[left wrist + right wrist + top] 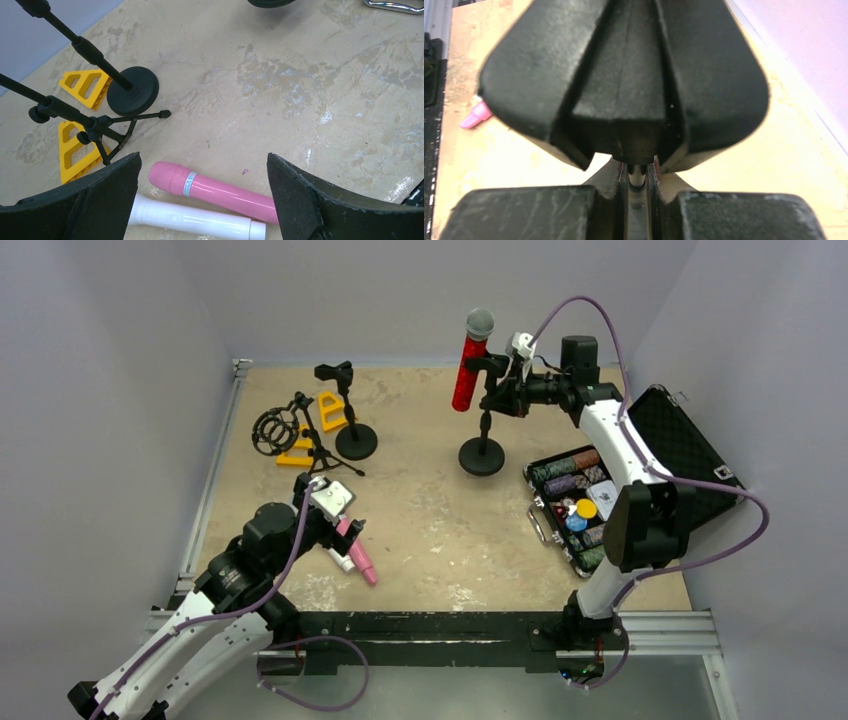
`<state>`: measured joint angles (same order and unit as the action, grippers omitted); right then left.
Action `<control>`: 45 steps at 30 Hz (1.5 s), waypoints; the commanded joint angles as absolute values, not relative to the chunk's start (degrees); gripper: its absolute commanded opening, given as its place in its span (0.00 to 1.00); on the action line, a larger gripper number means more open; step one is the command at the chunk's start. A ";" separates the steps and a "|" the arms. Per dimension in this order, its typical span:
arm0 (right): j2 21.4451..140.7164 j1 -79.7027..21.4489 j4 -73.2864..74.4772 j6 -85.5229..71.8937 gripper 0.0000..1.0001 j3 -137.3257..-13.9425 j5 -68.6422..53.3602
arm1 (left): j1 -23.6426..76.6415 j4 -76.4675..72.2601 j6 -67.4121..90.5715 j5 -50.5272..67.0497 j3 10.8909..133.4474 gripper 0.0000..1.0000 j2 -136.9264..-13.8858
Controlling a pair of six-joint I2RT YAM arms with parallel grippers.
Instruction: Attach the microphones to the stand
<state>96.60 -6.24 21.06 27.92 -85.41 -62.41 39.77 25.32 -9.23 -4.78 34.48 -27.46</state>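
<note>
Red microphone [468,375] in stand [482,455], right pincer [503,390] clamping stand.

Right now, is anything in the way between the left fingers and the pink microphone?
Nothing visible does. The open left fingers hang over the pink microphone, bare on the table. The white microphone lies close alongside, so closing might catch both.

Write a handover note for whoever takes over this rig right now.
Left pincer: open, hovering over the pink microphone and white microphone, both lying on the table.
Right pincer: shut on the right stand, which carries the red microphone.
Done: red one is in its clip.
Left to do: pink and white; the middle stand and tripod stand are empty.
</note>
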 commanded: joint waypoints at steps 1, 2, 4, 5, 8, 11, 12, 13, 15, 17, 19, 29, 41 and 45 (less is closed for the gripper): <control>98.40 -5.14 16.34 24.85 0.00 -92.91 -60.85 | 39.47 23.35 -10.08 -4.97 34.15 0.99 -27.40; 99.34 -5.04 16.13 24.52 0.00 -93.96 -59.76 | 39.49 23.30 -10.10 -4.93 34.11 0.99 -27.48; 101.12 -4.85 15.20 23.59 0.00 -95.92 -57.38 | 39.47 23.29 -10.32 -4.97 34.18 0.99 -27.70; 101.90 -4.76 14.57 23.03 0.00 -96.69 -56.05 | 39.47 23.41 -10.37 -5.00 34.20 0.99 -27.76; 103.87 -4.33 12.43 20.81 0.00 -98.42 -50.83 | 39.46 23.42 -10.40 -5.14 34.14 0.99 -27.48; 104.97 -3.24 9.24 18.35 0.00 -97.77 -45.66 | 39.46 23.38 -10.44 -5.19 34.18 0.99 -27.29; 105.07 -2.80 8.12 17.65 0.00 -97.02 -44.47 | 39.47 23.36 -10.38 -5.19 34.09 0.99 -27.23; 105.11 -2.28 6.99 17.14 0.00 -96.07 -43.22 | 39.46 23.38 -10.38 -5.19 34.02 0.99 -27.24; 105.39 -1.29 5.06 16.27 0.00 -94.46 -41.94 | 39.46 23.30 -10.29 -5.06 34.06 0.99 -27.32; 105.91 -0.30 4.59 15.92 0.00 -93.91 -41.28 | 39.51 23.29 -10.28 -4.86 34.06 0.99 -27.42; 106.08 -0.18 4.27 16.18 0.00 -93.04 -41.14 | 39.46 23.29 -10.29 -4.81 34.02 0.99 -27.51; 104.95 4.92 3.35 16.69 0.00 -85.31 -47.26 | 39.46 23.16 -10.35 -4.44 34.01 0.99 -27.38; 101.61 7.84 6.49 18.03 0.32 -80.25 -49.48 | 39.46 23.03 -10.07 -3.78 34.11 0.99 -27.07; 100.23 8.03 6.67 18.92 0.44 -78.56 -49.39 | 39.48 23.12 -9.94 -3.74 34.19 0.99 -26.69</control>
